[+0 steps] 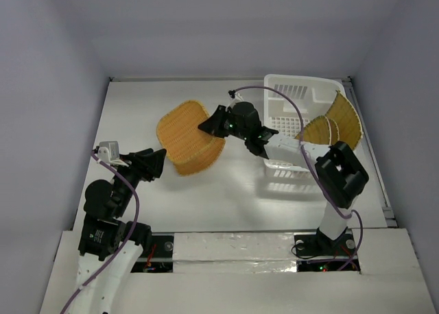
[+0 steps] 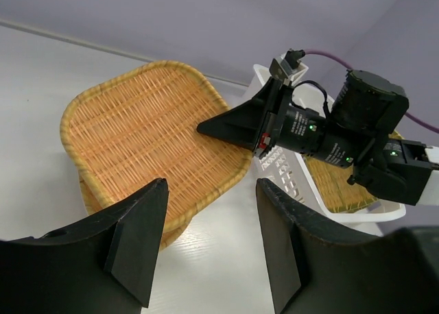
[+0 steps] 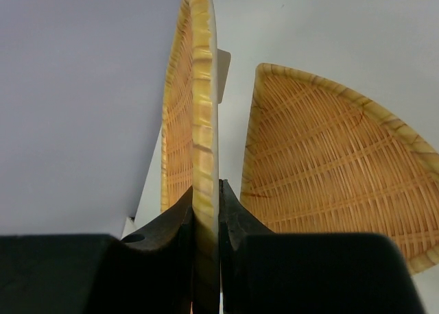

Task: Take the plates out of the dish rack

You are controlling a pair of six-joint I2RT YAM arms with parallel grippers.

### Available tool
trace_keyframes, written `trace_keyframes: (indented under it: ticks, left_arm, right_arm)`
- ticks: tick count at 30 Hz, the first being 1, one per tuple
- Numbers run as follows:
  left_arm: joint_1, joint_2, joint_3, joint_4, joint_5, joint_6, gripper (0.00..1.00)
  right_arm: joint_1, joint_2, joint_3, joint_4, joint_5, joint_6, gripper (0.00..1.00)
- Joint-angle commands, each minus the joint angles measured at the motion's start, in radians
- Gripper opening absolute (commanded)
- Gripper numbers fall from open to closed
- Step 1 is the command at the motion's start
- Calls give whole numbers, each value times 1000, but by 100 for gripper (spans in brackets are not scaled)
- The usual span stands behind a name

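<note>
Although racked plates stand on edge in the dish rack, one held plate is outside it, at about 10 o'clock from the table's middle. It is a rounded-square wicker piece lying nearly flat.

The right gripper is clamped on this plate's 3 o'clock rim, one finger on each face; the right wrist view shows the rim edge-on between the pads. The plate overlaps a lower plate that lies on the table. The lower plate's edge projects at 5 o'clock. Whether the two touch I cannot tell.

The dish rack sits at about 2 o'clock on the table. Its racked plates lean fanned against its 3 o'clock side, and their top edges rise above the rack wall. That side of the rack is close to the table's right edge.

The left gripper sits at 8 o'clock of the stack, jaws apart, gripping nothing and pointing toward the plates with a small gap before the lower rim.

Open surface lies at 6 o'clock, between the stack, the rack and the arm bases, and a band runs along 12 o'clock behind the held plate. Between the stack and the rack, the right wrist takes up most of the room.
</note>
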Motion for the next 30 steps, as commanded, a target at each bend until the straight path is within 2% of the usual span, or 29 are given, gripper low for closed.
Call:
trace_keyframes:
  ticks: [1, 18, 25, 30]
  left_arm:
    - [7, 15, 1, 45, 9, -1, 51]
    - [7, 13, 1, 45, 12, -1, 51]
    - [7, 12, 1, 46, 13, -1, 51]
    - [7, 13, 1, 46, 13, -1, 51]
  right_arm:
    - [1, 5, -2, 214, -24, 63, 0]
    - [-28, 85, -82, 264, -33, 96, 0]
    - [-28, 119, -128, 307, -55, 106, 11]
    - [-37, 126, -155, 312, -50, 106, 23]
